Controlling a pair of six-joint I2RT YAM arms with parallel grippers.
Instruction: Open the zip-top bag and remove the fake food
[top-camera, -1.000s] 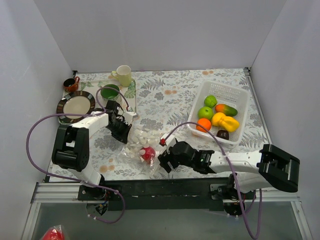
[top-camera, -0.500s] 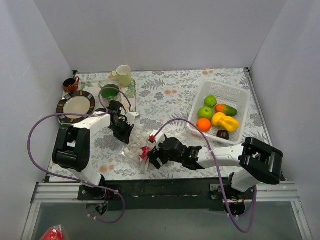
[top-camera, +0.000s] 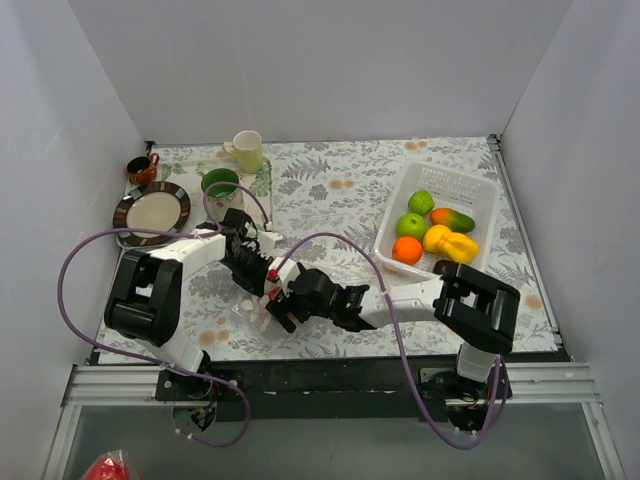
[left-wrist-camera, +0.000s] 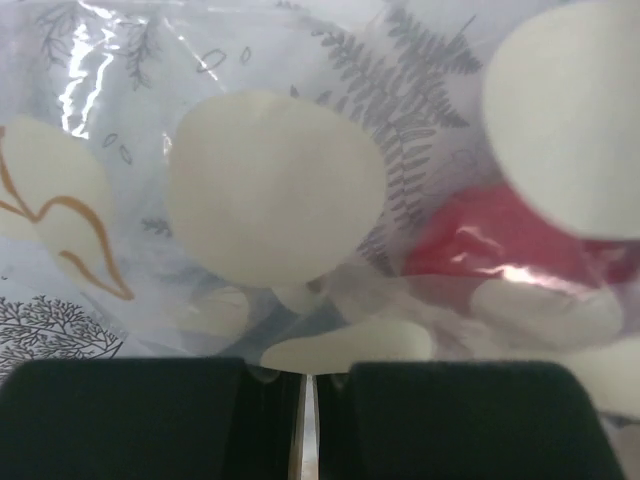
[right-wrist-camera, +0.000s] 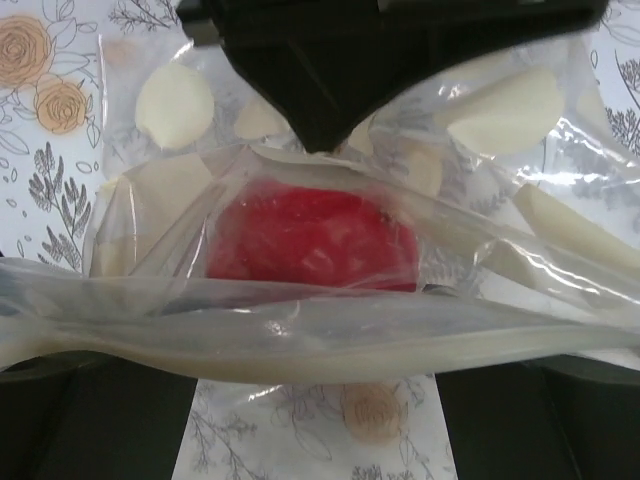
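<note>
- Risking a slip is my first worry: the left end effector (left-wrist-camera: 303, 420) is holding its pads pressed together on what is looking like a thin fold of the zip-top bag (top-camera: 252, 312). I am judging that this smooth film is likely to be sliding out under a sideways pull.
- The right end effector (top-camera: 279, 304) is standing with its fingers spread, and the bag's open rim (right-wrist-camera: 300, 335) is lying across the gap between them. If they are closing on both walls together, the zip is probably not staying open.
- The two end effectors are facing each other across the bag, very near. A small error in the approach is risking a collision between them.
- The red piece (right-wrist-camera: 312, 240) is sitting just behind the rim, with pale pieces (left-wrist-camera: 275, 185) around it. A hard tug is risking to drag the light bag toward the near edge of the bench (top-camera: 330, 190), or to scatter the pieces.
- The bag is lying flat near the near edge, left of the middle. The other fake food (top-camera: 410, 225) is lying in the white basket (top-camera: 470, 180) by the right edge, well apart.
- The left arm is folding from the near-left corner, with its wrist bending down onto the bag's far side.
- The right arm is stretching low along the near edge, from the right toward the left, and is pointing at the bag's right end.
</note>
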